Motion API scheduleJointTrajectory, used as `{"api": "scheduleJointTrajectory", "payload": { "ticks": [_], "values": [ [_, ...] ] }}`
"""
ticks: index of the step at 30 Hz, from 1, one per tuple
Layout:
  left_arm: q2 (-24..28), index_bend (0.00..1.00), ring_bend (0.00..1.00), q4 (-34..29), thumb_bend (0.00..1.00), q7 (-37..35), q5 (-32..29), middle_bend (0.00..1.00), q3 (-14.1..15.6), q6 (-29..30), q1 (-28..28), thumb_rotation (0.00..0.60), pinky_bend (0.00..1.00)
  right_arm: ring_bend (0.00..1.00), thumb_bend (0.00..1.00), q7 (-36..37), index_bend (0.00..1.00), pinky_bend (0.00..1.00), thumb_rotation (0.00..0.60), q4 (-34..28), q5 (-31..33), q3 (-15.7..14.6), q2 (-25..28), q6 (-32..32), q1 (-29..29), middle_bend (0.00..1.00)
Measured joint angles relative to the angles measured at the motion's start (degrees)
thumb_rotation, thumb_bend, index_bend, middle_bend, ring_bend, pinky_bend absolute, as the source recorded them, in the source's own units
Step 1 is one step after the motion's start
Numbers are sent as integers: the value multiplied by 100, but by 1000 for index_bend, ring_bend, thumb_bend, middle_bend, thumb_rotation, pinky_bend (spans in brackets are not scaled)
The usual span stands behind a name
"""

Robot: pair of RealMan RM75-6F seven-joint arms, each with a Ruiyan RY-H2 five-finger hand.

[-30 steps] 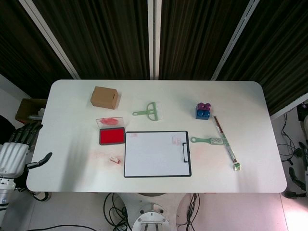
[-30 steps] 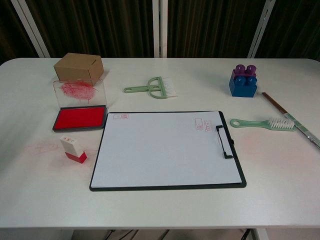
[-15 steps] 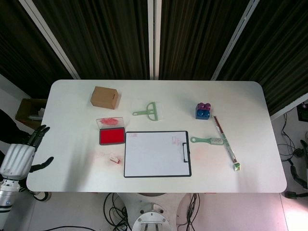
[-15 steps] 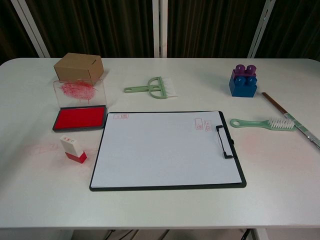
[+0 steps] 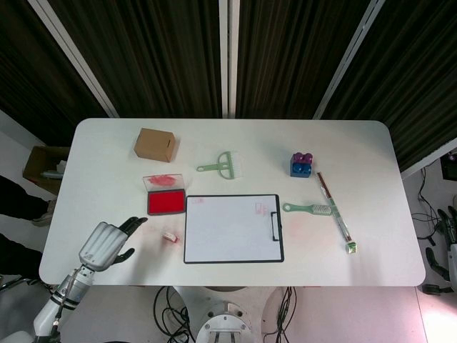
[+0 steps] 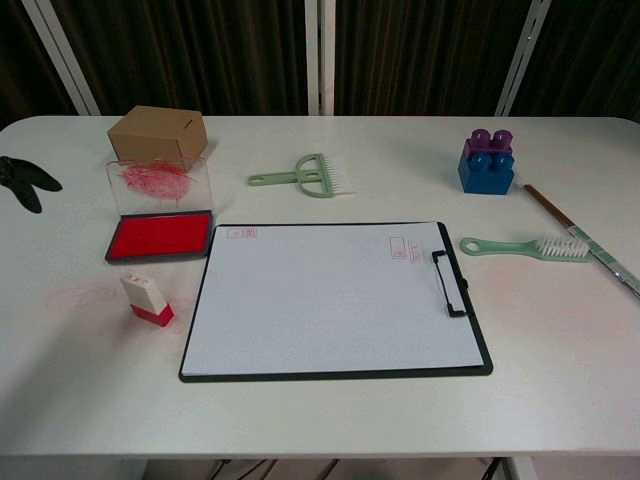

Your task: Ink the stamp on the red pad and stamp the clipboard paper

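Observation:
A small white stamp with a red base (image 5: 169, 235) (image 6: 147, 298) stands on the table, just left of the clipboard (image 5: 232, 228) (image 6: 335, 298). The clipboard paper bears faint red marks near its top edge. Behind the stamp lies the red ink pad (image 5: 166, 203) (image 6: 160, 236), its clear lid (image 6: 160, 185) standing up. My left hand (image 5: 107, 244) hovers over the table's front left, a short way left of the stamp, fingers apart and holding nothing. Its dark fingertips (image 6: 25, 182) show at the chest view's left edge. A sliver of my right hand (image 5: 451, 229) shows off the table's right side.
A cardboard box (image 5: 156, 145) sits behind the pad. A green hand brush (image 5: 223, 165) lies behind the clipboard. Blue and purple blocks (image 5: 302, 164), a green long-handled brush (image 5: 307, 209) and a thin paintbrush (image 5: 335, 214) lie to the right. Red ink smudges mark the table left of the stamp.
My left hand has swung in from beside the table's left edge to over the tabletop, toward the stamp. The objects on the table have not moved.

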Motion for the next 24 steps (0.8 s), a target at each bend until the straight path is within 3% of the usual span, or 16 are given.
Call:
{"api": "scheduleJointTrajectory", "payload": {
  "ticks": [10, 16, 24],
  "values": [
    [-584, 239, 907, 331, 233, 352, -126, 280, -34, -574, -400, 600, 990, 0, 276, 154, 0, 0, 600, 149, 70, 0, -32, -60, -14, 0],
    [-853, 325, 927, 424, 251, 532, -323, 348, -73, -886, -592, 600, 1000, 0, 274, 247, 0, 0, 600, 233, 58, -5, -36, -75, -7, 0],
    [-1143, 370, 935, 533, 322, 767, -599, 392, -182, -1196, -847, 600, 1000, 0, 272, 325, 0, 0, 600, 263, 83, 29, 21, -46, -14, 0]
  ]
}}
